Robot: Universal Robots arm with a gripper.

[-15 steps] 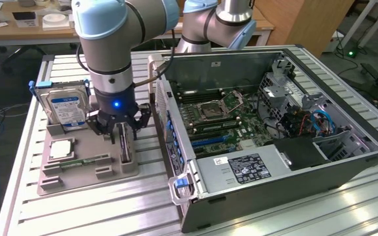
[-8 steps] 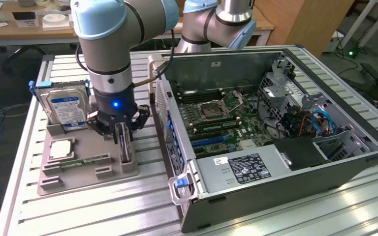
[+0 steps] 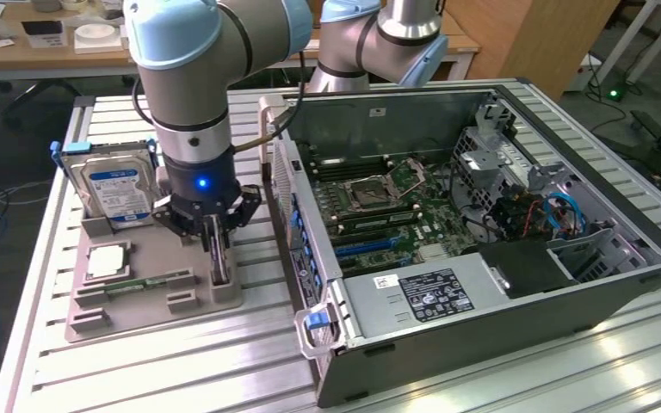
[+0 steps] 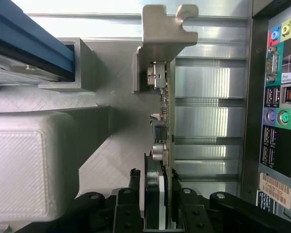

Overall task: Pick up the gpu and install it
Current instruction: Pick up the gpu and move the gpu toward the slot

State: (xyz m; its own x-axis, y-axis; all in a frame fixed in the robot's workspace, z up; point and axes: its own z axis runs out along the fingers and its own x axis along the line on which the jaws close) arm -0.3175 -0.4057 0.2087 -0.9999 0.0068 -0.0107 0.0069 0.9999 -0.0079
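Two fingers (image 4: 134,182) of the end effector (image 3: 217,241) straddle the gpu (image 4: 161,121), seemingly pinching it. It stands edgewise in a grey holder (image 3: 147,249) near an edge of the worktop (image 3: 135,361).

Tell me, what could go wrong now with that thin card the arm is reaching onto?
The tool is over the thin gpu standing edge-up in its grey holder; a skewed grip might tilt it or jam it. The computer case stands close beside, so the lifted card could clip its wall.

The holder (image 3: 147,316) beside the case (image 3: 503,337)
On the holder, at the exterior view's left of the case: gpu (image 3: 218,262) nearest it, hard drive (image 3: 118,194) farther off.
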